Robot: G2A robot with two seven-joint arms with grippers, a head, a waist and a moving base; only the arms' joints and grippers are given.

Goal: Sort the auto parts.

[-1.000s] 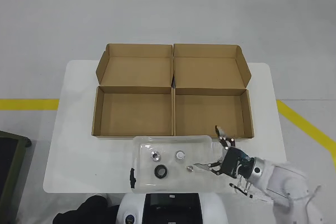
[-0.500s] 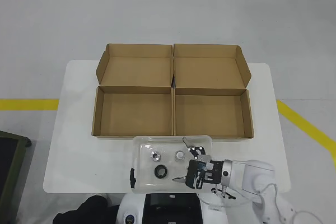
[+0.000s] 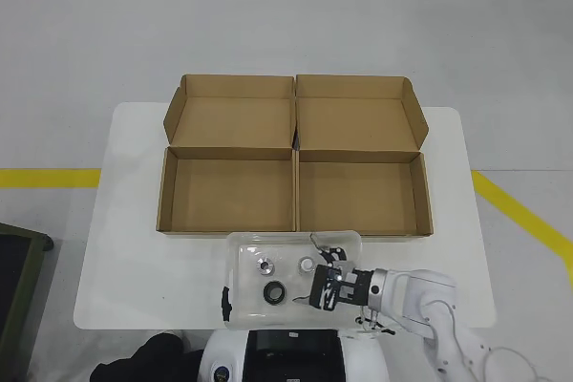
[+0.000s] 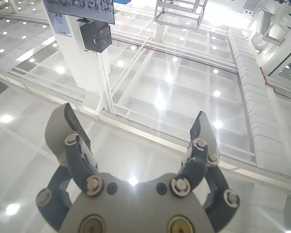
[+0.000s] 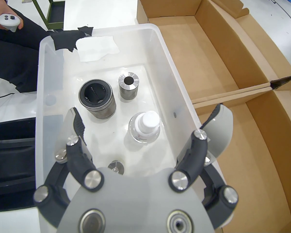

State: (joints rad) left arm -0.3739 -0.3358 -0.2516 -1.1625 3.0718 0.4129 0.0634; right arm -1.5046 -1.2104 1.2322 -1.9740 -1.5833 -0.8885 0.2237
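Note:
A clear plastic bin (image 3: 244, 244) (image 5: 174, 93) stands at the table's near edge. In it are a black bearing (image 3: 274, 291) (image 5: 97, 100), a metal bushing (image 3: 265, 262) (image 5: 128, 86), a small white-capped bottle (image 3: 307, 264) (image 5: 145, 127) and a small metal piece (image 5: 116, 167). My right gripper (image 3: 311, 275) (image 5: 148, 122) hangs open over the bin's right half, above the bottle. One finger is over the bin's inside, the other past its wall on the box side. My left gripper (image 4: 135, 120) is open, holds nothing and points up at the ceiling.
Two open cardboard boxes stand side by side behind the bin, the left box (image 3: 227, 196) (image 5: 198, 56) and the right box (image 3: 358, 199) (image 5: 257, 151), with flaps folded back. White table (image 3: 124, 239) lies bare on both sides of the bin.
My right gripper has moved left from beyond the bin's right end to above the parts in the bin, staying open. The parts have not moved.

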